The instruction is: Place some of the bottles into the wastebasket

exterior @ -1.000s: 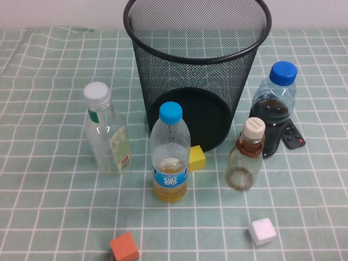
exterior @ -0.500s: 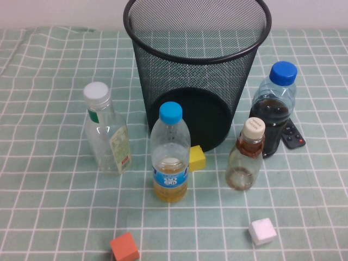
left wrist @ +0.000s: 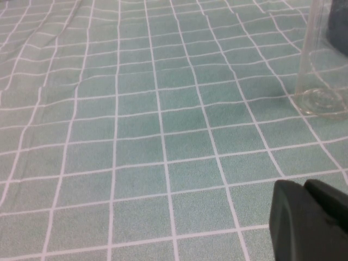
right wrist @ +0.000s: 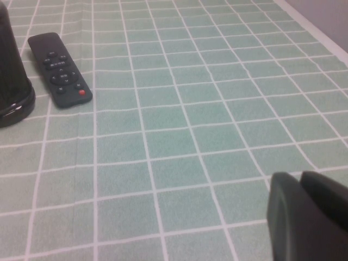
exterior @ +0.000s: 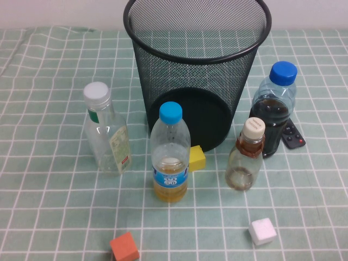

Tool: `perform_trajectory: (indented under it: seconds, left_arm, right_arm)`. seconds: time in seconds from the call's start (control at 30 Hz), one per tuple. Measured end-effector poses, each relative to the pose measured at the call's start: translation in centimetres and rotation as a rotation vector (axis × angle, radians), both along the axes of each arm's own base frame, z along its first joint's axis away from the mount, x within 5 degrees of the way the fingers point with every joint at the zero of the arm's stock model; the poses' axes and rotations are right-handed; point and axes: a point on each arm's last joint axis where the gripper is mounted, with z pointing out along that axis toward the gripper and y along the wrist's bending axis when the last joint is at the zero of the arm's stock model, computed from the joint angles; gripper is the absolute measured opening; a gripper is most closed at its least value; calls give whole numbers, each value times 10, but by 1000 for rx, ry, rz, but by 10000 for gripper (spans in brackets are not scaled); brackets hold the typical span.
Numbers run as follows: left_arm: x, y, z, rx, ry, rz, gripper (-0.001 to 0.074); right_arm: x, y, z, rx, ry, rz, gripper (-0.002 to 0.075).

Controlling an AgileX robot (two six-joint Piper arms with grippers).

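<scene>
You see a matt woven cloth (exterior: 49, 217) under everything, lightly wrinkled, and a wastebasket (exterior: 197, 65) of black wire mesh on a solid base. Your bottles (exterior: 106, 130) are clear, glossy plastic with paper labels. Both the left gripper (left wrist: 310, 223) and right gripper (right wrist: 307, 215), low over cloth, look like matt black plastic.

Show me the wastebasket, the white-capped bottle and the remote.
wastebasket (exterior: 196, 70), high view, front mesh wall
white-capped bottle (exterior: 106, 138), high view, clear body
remote (right wrist: 60, 70), right wrist view, button face
</scene>
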Motion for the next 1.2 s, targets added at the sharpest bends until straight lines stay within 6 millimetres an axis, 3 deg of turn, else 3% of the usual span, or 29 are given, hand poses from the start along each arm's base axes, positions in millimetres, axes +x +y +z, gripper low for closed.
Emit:
perform_trajectory:
  seconds: [0.2, 0.37, 0.5, 0.6, 0.7, 0.8, 0.97, 1.1, 1.2]
  left_arm:
    - [1, -1, 4, -43, -42, 3, -5]
    - [3, -3, 19, -386, -152, 33, -5]
    - [3, -2, 26, -525, -197, 49, -5]
    - [0, -8, 44, -528, -125, 5, -5]
    - [3, -13, 81, -424, -26, -50, -5]
    - [19, -19, 115, -252, 80, -112, -5]
    - [72, -31, 158, -99, 180, -227, -5]
    - [105, -40, 173, -88, 189, -299, -5]
    - [123, -44, 172, -99, 191, -320, -5]
  right_arm:
    - [0, 0, 0, 0, 0, 0, 0]
    - [0, 0, 0, 0, 0, 0, 0]
    - [0, 0, 0, 0, 0, 0, 0]
    - [0, 0, 0, 0, 0, 0, 0]
    - [0, 0, 0, 0, 0, 0, 0]
    - [0, 0, 0, 0, 0, 0, 0]
    - [0, 0, 0, 0, 0, 0, 0]
    - [0, 0, 0, 0, 0, 0, 0]
    - [0, 1, 0, -3, 3, 13, 0]
